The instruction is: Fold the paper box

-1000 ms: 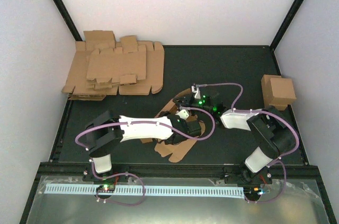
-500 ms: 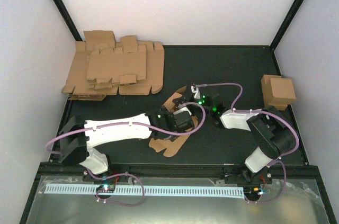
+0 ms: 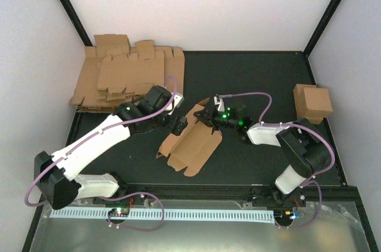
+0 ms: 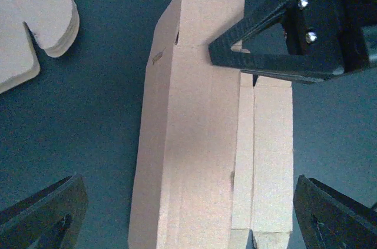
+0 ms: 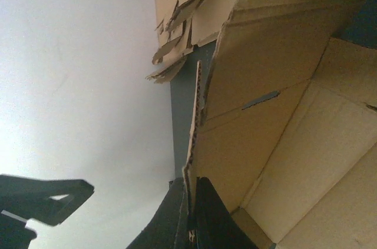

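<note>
The paper box [image 3: 191, 143] lies as a partly folded brown blank mid-table, its long panels raised a little. My right gripper [image 3: 208, 115] is shut on its far right edge; in the right wrist view the fingers [image 5: 203, 216] pinch the cardboard rim [image 5: 283, 113]. My left gripper [image 3: 179, 125] hovers at the blank's far left end, open wide and holding nothing. In the left wrist view the blank [image 4: 200, 143] lies between the spread fingertips [image 4: 44, 213], with the right gripper [image 4: 283, 43] at its far end.
A pile of flat brown blanks [image 3: 128, 79] fills the far left corner, its rounded tabs [image 4: 29, 19] close to my left gripper. A folded cardboard box [image 3: 312, 102] stands at the right edge. White walls enclose the dark table [image 3: 256, 73].
My left gripper opened, let go of the blank and rose above it. The right gripper closed on the blank's edge. The blank now shows fully, shifted slightly.
</note>
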`<state>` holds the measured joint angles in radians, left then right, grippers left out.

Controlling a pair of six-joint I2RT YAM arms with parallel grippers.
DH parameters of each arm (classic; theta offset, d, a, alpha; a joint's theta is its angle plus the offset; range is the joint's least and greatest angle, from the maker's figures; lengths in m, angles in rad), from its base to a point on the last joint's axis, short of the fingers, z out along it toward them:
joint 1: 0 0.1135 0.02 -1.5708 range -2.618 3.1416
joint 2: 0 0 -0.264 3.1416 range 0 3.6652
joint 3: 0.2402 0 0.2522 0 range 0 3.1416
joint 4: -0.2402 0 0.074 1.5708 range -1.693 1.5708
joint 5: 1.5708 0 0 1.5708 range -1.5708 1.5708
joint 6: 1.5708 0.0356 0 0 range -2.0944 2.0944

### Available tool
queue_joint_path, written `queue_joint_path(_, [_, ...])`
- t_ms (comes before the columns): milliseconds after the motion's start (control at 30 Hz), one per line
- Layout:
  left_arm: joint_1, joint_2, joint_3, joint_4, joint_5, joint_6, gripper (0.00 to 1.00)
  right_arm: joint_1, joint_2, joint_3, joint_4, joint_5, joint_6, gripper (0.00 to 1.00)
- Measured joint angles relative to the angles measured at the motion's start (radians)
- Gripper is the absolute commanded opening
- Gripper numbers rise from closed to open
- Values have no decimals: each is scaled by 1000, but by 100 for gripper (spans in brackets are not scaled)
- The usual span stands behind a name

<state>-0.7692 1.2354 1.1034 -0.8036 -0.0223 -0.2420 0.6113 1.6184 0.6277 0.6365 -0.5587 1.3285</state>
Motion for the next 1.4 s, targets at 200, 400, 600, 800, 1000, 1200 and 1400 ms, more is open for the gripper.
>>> queue_joint_path(200, [158, 39, -31, 27, 190, 31, 99, 0, 0, 3, -8, -1, -26, 2])
queue_joint_path(400, [193, 144, -32, 27, 241, 70, 98, 0, 0, 27, -25, -2, -56, 2])
queue_joint_path(600, [194, 211, -32, 27, 256, 95, 92, 0, 2, 34, -37, -2, -90, 2])
queue_joint_path(800, [195, 222, -32, 37, 272, 105, 88, 0, 36, 35, -30, -2, -114, 3])
queue_joint_path(1000, [199, 253, -33, 53, 292, 117, 86, 0, 99, 49, 27, -6, -118, 4])
queue_joint_path(1200, [199, 285, -33, 58, 304, 126, 77, 0, 117, 49, 64, -11, -118, 4])
queue_joint_path(1400, [199, 299, -33, 65, 322, 130, 65, 0, 118, 49, 82, -17, -119, 5])
